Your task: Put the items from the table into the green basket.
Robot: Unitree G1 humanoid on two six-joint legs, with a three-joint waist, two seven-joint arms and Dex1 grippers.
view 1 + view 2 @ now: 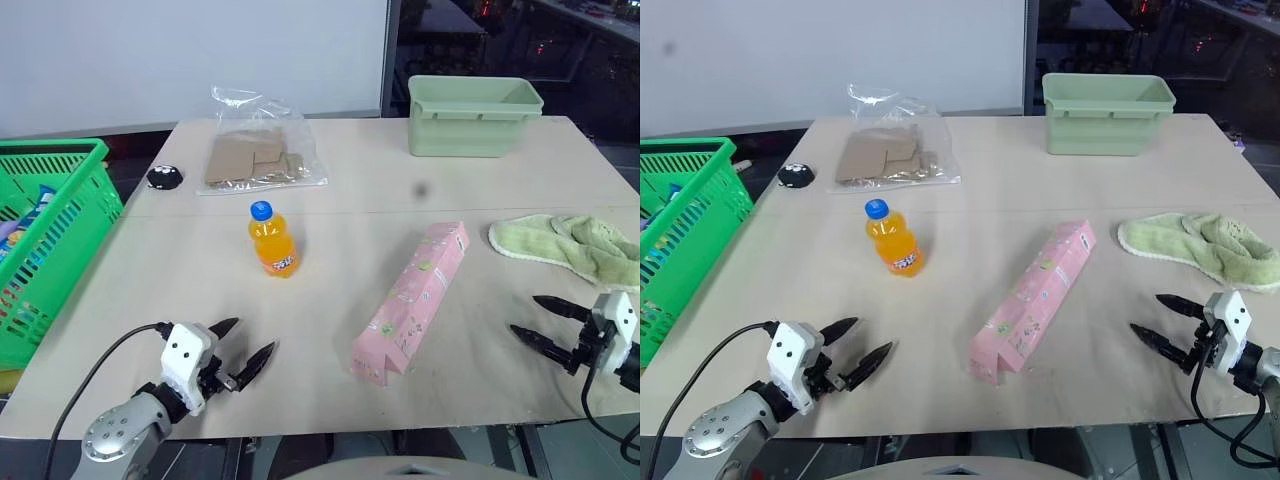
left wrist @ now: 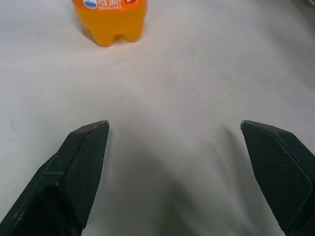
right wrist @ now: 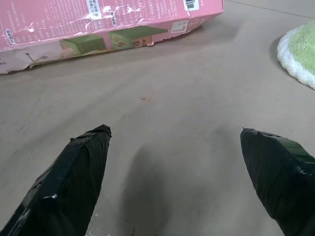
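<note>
The bottle (image 1: 272, 240) stands upright near the tabletop's (image 1: 400, 200) middle, and the carton (image 1: 412, 301) lies flat at its four o'clock, running diagonally toward me. Neither is in the basket (image 1: 50, 250), which sits off the tabletop's edge at nine o'clock from the bottle, already holding some packets. Both items are well apart, so I judge each tool takes the nearer one. My left tool (image 1: 243, 349) hovers at the bottle's six o'clock, fingers spread wide and empty. My right tool (image 1: 543, 322) hovers at the carton's three o'clock, also spread and empty, with a green cloth (image 1: 570, 246) just beyond it. The left wrist view shows the bottle ahead and to the left; the right wrist view shows the carton's printed side and barcode. A tub (image 1: 472, 115) and a bagged cardboard (image 1: 255, 158) sit at the far edge.
</note>
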